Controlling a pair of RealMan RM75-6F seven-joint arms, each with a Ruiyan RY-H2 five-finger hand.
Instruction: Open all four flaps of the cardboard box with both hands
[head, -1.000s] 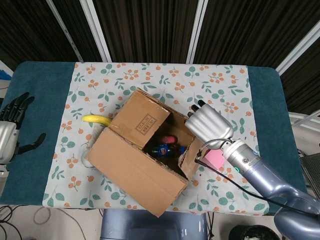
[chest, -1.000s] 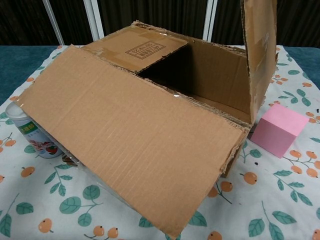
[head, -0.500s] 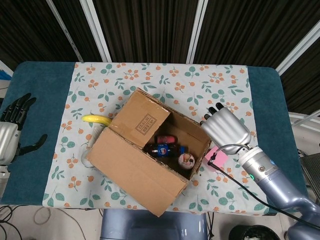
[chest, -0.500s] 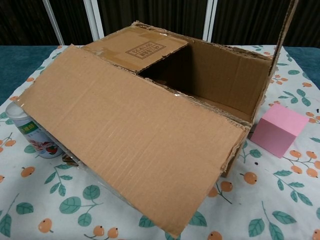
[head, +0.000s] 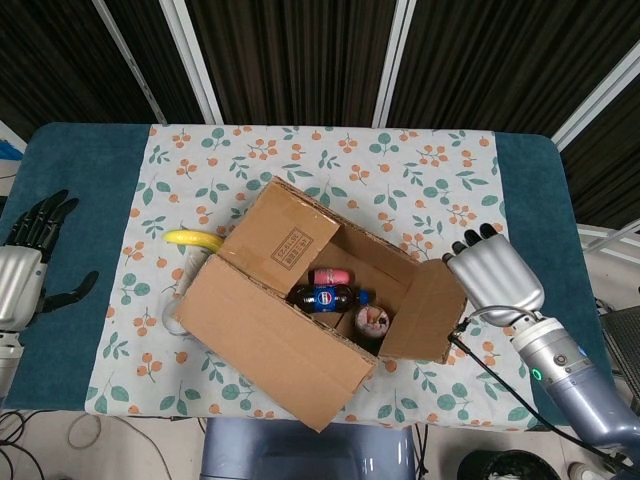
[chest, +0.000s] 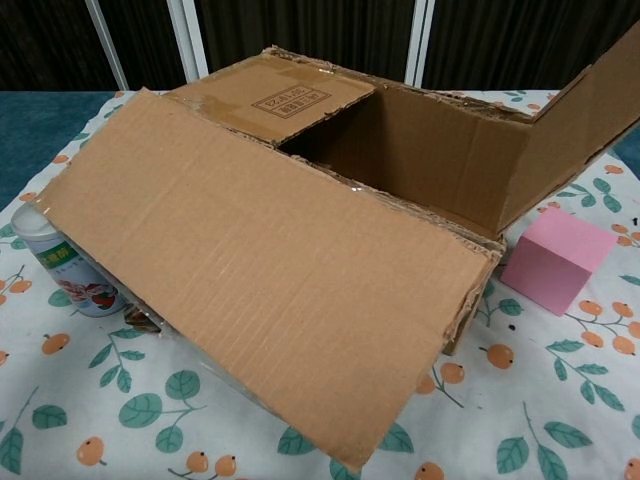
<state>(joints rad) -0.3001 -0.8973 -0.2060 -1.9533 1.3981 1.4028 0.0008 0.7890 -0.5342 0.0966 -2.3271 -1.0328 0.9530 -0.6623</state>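
The brown cardboard box (head: 310, 300) sits mid-counter on the floral cloth (head: 330, 150), set at a slant, its long axis running from far-left to near-right. One short flap with a printed label (head: 285, 245) still lies folded over the opening on the left end (the side nearer the left robot hand (head: 30, 265)). That hand hovers well apart at the counter's left edge, fingers spread, empty. The right robot hand (head: 492, 275) moves through the air beside the splayed right flap (head: 425, 315), holding nothing.
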